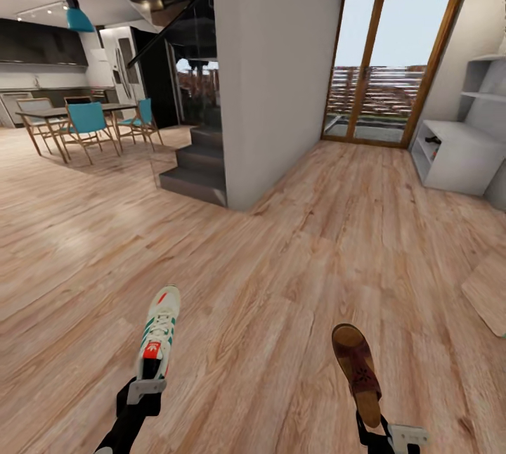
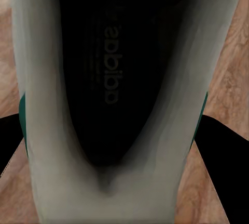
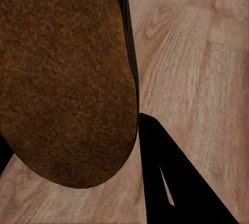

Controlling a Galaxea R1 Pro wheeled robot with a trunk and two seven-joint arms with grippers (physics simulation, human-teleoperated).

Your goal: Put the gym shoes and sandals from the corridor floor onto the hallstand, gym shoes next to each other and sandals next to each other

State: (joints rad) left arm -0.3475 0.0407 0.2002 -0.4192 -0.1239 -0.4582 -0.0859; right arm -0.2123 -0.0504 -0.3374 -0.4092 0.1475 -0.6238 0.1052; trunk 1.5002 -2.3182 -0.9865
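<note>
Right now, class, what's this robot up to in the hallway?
The robot is carrying shoes across the corridor floor. Its left gripper holds a gym shoe by the heel end, and its right gripper holds a brown sandal. Both are lifted off the floor, toes pointing forward. The pale-grey hallstand stands ahead to the right, by the glass door.

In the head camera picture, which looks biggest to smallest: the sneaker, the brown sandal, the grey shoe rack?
1. Hallstand, although farthest away and cut by the picture's edge.
2 and 3. Gym shoe and sandal look much alike; too close to rank.
</note>
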